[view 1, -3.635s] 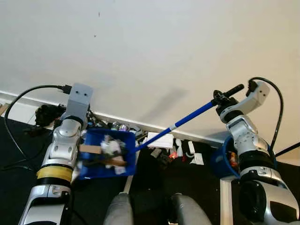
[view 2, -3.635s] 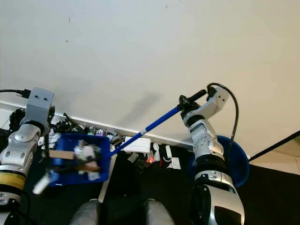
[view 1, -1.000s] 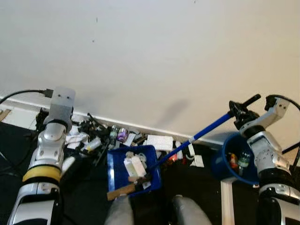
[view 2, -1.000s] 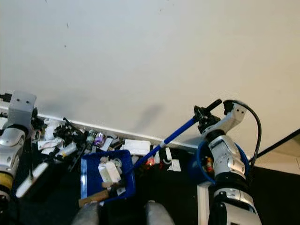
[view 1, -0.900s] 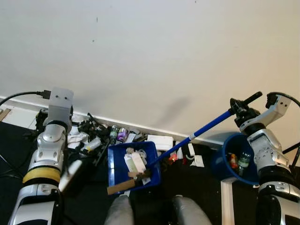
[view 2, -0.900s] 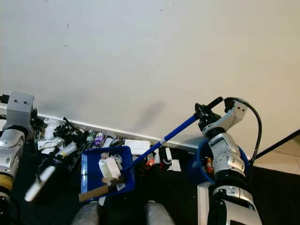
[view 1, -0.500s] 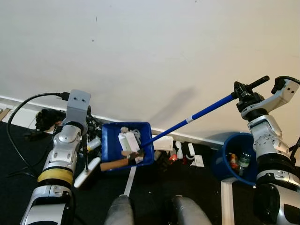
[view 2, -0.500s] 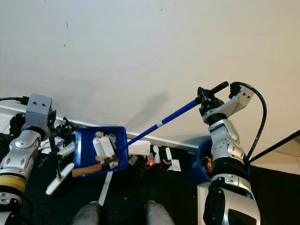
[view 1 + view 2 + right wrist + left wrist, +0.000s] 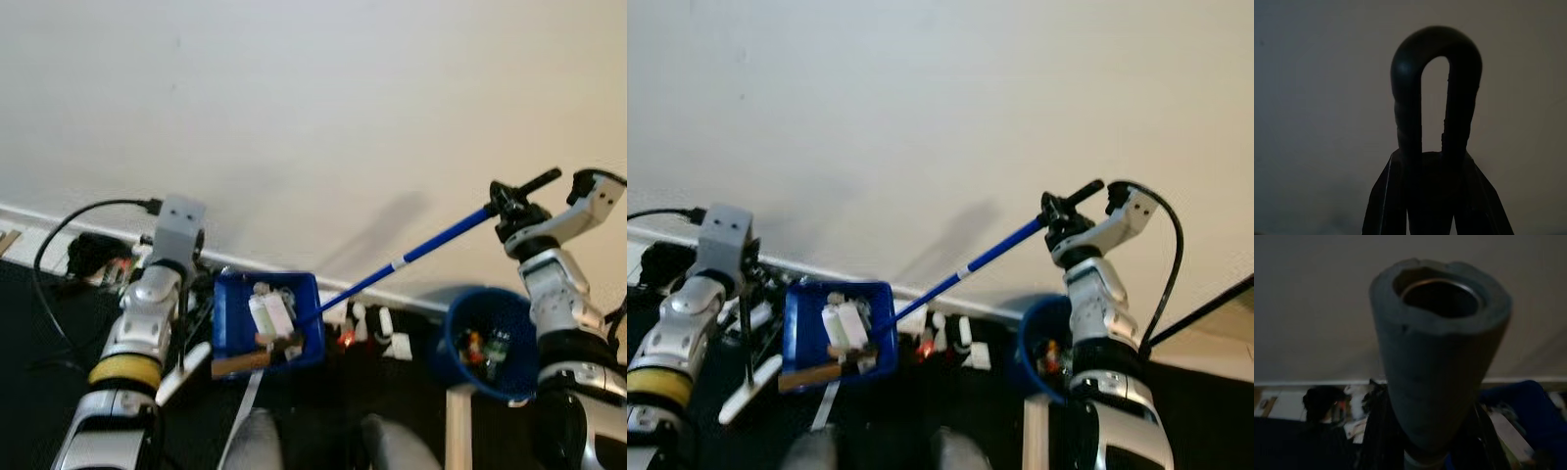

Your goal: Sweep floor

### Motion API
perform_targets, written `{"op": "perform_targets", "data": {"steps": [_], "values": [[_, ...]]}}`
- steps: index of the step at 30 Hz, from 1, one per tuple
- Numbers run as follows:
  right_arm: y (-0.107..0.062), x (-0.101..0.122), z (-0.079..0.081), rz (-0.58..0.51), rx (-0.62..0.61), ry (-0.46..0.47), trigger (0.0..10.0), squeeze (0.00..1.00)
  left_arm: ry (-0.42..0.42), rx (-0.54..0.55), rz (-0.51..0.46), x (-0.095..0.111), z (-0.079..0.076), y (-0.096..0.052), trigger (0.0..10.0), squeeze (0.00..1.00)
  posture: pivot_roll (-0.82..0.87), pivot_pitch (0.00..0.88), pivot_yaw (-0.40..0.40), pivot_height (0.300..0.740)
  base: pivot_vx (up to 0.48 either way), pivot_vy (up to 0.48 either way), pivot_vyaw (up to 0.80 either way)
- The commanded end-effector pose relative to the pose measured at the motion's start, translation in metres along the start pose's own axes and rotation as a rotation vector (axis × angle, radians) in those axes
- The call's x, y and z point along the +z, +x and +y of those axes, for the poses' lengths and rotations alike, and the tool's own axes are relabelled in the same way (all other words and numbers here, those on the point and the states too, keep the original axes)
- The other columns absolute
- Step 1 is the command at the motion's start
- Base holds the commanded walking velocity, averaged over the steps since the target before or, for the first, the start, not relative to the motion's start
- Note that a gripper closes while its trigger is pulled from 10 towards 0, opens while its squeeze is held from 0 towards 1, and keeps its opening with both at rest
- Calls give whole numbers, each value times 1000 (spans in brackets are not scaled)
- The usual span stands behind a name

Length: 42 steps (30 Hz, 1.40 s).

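Against a bare cream wall, the right gripper [image 9: 511,199] is clamping the long blue handle [image 9: 411,258] of a litter-filled dustpan [image 9: 266,321], which is hanging off the floor down to its left. The left gripper [image 9: 1442,450] is gripping a grey broom handle [image 9: 1440,357], beside the dustpan.

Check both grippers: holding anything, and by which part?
Right gripper holds the dustpan by the top of its long blue handle. Left gripper holds the broom by its grey handle end.
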State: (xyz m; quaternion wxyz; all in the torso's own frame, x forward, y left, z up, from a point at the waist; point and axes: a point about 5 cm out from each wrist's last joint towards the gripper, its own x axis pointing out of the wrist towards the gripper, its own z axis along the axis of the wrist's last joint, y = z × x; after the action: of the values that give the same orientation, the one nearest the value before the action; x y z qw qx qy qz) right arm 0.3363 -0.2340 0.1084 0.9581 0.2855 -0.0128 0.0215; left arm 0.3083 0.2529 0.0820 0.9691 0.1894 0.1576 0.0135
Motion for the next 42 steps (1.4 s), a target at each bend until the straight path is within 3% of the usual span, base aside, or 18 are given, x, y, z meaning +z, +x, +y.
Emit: {"op": "perform_targets", "data": {"steps": [1, 7, 14, 18, 24, 26, 27, 29, 34, 36, 37, 42], "values": [[0, 5, 4, -37, 17, 22, 10000, 0, 12, -6, -28, 7, -1, 0, 10000, 0, 102, 0, -55, 740, 0, -480, 0], [1, -9, 16, -6, 48, 34, 10000, 0, 12, -2, -26, 6, 0, -1, 10000, 0, 105, 0, -56, 740, 0, -452, 0], [2, -12, 23, 2, 71, 44, 10000, 0, -6, 21, -19, 4, 3, -1, 10000, 0, 110, 0, -52, 740, 0, 0, 0], [6, -8, 29, 2, 88, 36, 10000, 0, 3, 18, -20, 5, 4, -1, 10000, 0, 110, 0, -52, 740, 0, 0, 0], [13, 6, 35, 24, 97, -52, 10000, 0, 11, 20, -21, 5, 5, 0, 10000, 0, 106, 0, -49, 740, 0, 0, 0], [18, 21, 40, 9, 120, -78, 10000, 0, 9, 21, -22, 6, 6, 1, 10000, 0, 102, 0, -49, 740, 0, 0, 0], [23, 40, 46, 8, 140, -136, 10000, 0, 8, 17, -24, 7, 5, 2, 10000, 0, 93, 0, -46, 740, 0, 0, 0], [23, 40, 46, 8, 140, -136, 10000, 0, 8, 17, -24, 7, 5, 2, 10000, 0, 93, 0, -46, 740, 0, 0, 0], [28, 64, 47, 8, 146, -214, 10000, 0, 10, 6, -25, 8, 3, 3, 10000, 0, 86, 0, -46, 740, 0, 0, 0], [31, 91, 49, -40, 147, -231, 10000, 0, 9, -4, -27, 9, 1, 4, 10000, 0, 76, 0, -43, 740, 0, 0, 0], [31, 91, 49, -40, 147, -231, 10000, 0, 9, -4, -27, 9, 1, 4, 10000, 0, 76, 0, -43, 740, 0, 0, 0], [32, 134, 57, -100, 172, -290, 10000, 0, 10, -38, -30, 9, -4, 4, 10000, 0, 71, 0, -40, 740, 0, 0, 0]]}}
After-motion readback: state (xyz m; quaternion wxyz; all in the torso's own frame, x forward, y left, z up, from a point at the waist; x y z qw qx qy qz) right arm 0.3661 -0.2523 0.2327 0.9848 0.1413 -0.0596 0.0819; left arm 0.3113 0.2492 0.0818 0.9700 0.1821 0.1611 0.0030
